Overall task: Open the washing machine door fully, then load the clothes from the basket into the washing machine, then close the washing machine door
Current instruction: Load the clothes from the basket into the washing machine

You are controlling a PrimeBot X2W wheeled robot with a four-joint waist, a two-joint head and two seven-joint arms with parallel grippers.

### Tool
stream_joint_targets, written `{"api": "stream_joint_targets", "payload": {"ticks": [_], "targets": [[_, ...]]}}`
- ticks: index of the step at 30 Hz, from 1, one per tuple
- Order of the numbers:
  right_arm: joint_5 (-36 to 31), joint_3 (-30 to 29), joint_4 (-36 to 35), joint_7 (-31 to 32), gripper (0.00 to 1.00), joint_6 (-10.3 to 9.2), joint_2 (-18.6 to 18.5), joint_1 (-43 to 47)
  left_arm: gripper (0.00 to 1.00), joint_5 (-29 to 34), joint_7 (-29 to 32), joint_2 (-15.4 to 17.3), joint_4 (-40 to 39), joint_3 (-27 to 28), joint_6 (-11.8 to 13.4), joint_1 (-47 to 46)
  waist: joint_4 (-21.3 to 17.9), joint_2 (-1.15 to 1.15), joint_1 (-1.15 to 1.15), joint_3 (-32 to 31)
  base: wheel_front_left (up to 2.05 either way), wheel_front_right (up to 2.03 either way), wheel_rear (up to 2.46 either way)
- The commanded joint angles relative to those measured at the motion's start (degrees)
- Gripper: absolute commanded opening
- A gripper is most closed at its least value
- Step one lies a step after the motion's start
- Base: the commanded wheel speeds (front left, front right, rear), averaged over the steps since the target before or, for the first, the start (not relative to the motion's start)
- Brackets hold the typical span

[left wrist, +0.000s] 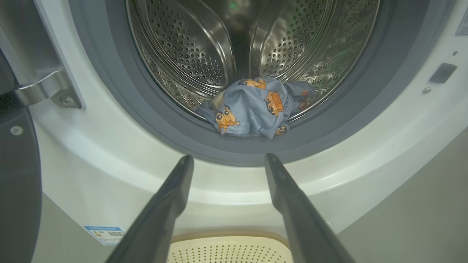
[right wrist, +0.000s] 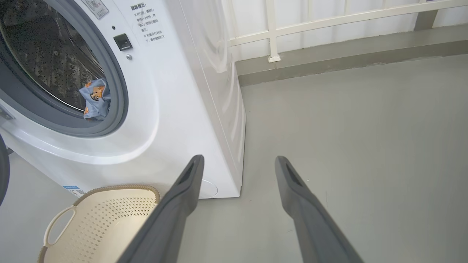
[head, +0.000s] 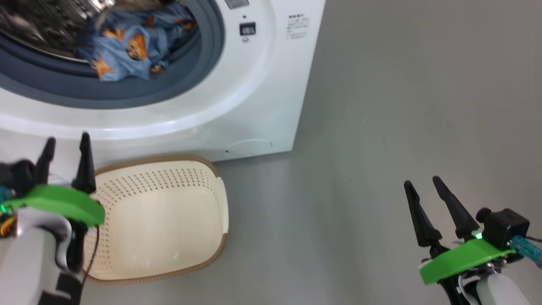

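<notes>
Left wrist view: both pincers empty, load in, door standing open.
Jaws of the left gripper (left wrist: 229,157) spread wide, touching nothing, aimed at the drum (left wrist: 182,44) mouth; the right gripper (right wrist: 239,157) is equally wide and empty over bare floor (right wrist: 347,128). The clothes (left wrist: 256,107) lie bunched at the drum's front lip, partly on the gasket (left wrist: 146,109): soft, light, liable to get pinched. The basket (head: 161,224) sits empty just before the washing machine (head: 262,84). The washing machine door (left wrist: 16,182) hangs out beside its hinge (left wrist: 47,89): probably rigid, glossy, slippery; best pushed at the free edge.
</notes>
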Motion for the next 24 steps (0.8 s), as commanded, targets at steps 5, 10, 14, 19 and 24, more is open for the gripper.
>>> {"api": "stream_joint_targets", "payload": {"ticks": [5,10,14,19,24], "targets": [[0.16,0.77,-0.84,-0.43,1.00,0.09,-1.65,2.59,1.00,1.58,-0.30,1.77,-4.46,2.48,-0.09,5.39,2.02,0.00,0.00,-4.11,0.00,0.00,0.00],[0.34,0.42,-0.87,-0.43,1.00,0.09,-2.32,4.21,1.00,2.22,-0.30,1.63,-7.68,3.46,-0.09,10.62,2.40,0.00,0.00,-6.01,0.00,0.00,0.00],[0.44,0.15,-0.95,-0.43,1.00,0.09,-2.71,5.27,1.00,2.58,-0.30,1.58,-10.23,4.77,-0.09,14.28,2.53,0.00,0.00,-7.14,0.00,0.00,0.00],[0.62,-0.15,-1.08,-0.43,1.00,0.09,-2.98,6.30,1.00,3.05,-0.30,0.89,-14.35,7.01,-0.09,19.87,2.25,0.00,0.00,-8.47,0.00,0.00,0.00],[0.69,-0.57,-1.48,-0.43,1.00,0.09,-3.13,7.03,1.00,3.64,-0.30,-0.43,-19.47,9.65,-0.09,24.85,2.26,0.00,0.00,-8.73,0.00,0.00,0.00]]}}
